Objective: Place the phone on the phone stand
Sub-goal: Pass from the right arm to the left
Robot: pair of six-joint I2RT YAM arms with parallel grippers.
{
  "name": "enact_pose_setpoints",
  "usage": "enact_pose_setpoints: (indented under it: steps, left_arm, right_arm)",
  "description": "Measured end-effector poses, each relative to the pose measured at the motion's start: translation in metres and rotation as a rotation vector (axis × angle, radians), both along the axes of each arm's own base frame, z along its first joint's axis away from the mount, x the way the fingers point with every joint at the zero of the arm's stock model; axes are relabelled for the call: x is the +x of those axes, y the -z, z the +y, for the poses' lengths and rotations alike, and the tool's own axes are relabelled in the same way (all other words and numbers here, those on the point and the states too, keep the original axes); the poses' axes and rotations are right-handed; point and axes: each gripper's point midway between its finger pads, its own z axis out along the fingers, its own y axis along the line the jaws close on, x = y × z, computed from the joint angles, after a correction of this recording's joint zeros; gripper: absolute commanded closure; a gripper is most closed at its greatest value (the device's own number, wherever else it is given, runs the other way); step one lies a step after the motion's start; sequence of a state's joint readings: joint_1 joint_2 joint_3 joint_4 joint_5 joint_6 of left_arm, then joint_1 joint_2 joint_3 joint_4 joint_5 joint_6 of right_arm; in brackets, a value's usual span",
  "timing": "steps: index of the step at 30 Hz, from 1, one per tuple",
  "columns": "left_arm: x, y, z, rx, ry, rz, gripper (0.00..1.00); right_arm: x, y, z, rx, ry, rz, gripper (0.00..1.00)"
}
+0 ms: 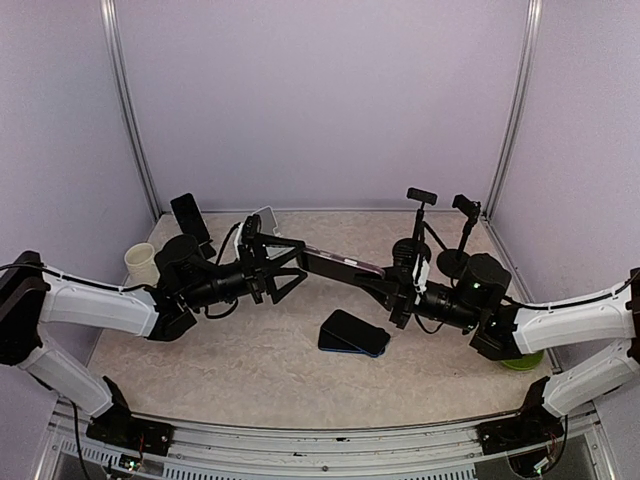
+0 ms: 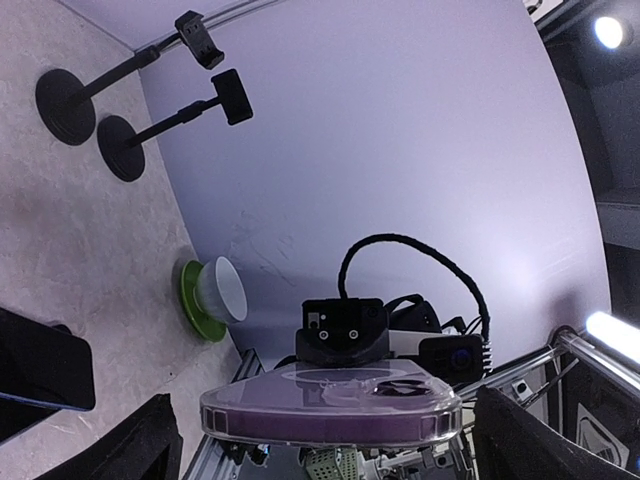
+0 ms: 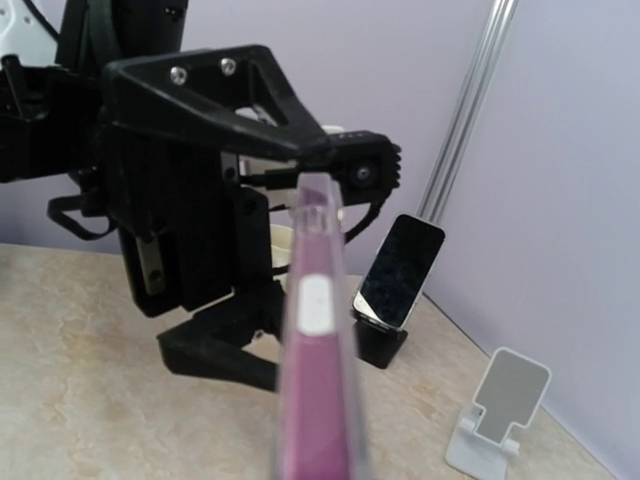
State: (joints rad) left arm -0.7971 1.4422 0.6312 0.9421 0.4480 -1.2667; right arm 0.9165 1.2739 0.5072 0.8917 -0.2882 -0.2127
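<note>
Top external: right gripper (image 1: pixel 396 289) clamped the phone (image 1: pixel 345 264) aloft, left gripper (image 1: pixel 298 262) spread open; an early release would have dropped it.

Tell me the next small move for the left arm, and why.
Probably shut the left pincer on the phone: in the left wrist view its purple-cased end sits between the wide-open fingers, while the right pincer grips the other end. The empty white stand lies on the left arm's side.
</note>
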Motion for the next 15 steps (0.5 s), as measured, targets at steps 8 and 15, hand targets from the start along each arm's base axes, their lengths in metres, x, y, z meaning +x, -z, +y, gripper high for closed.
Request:
enact_pose_setpoints:
  steps: [8,15]
  left_arm:
    - [-0.006,-0.005,-0.010,-0.023,0.036,-0.002,0.01]
    - [-0.006,-0.004,-0.015,-0.028,0.045,0.006,0.07]
  right_arm:
    - [0.000,0.002,0.003,0.001,-0.003,-0.005,1.00]
    - [0.000,0.002,0.004,0.004,-0.002,-0.011,1.00]
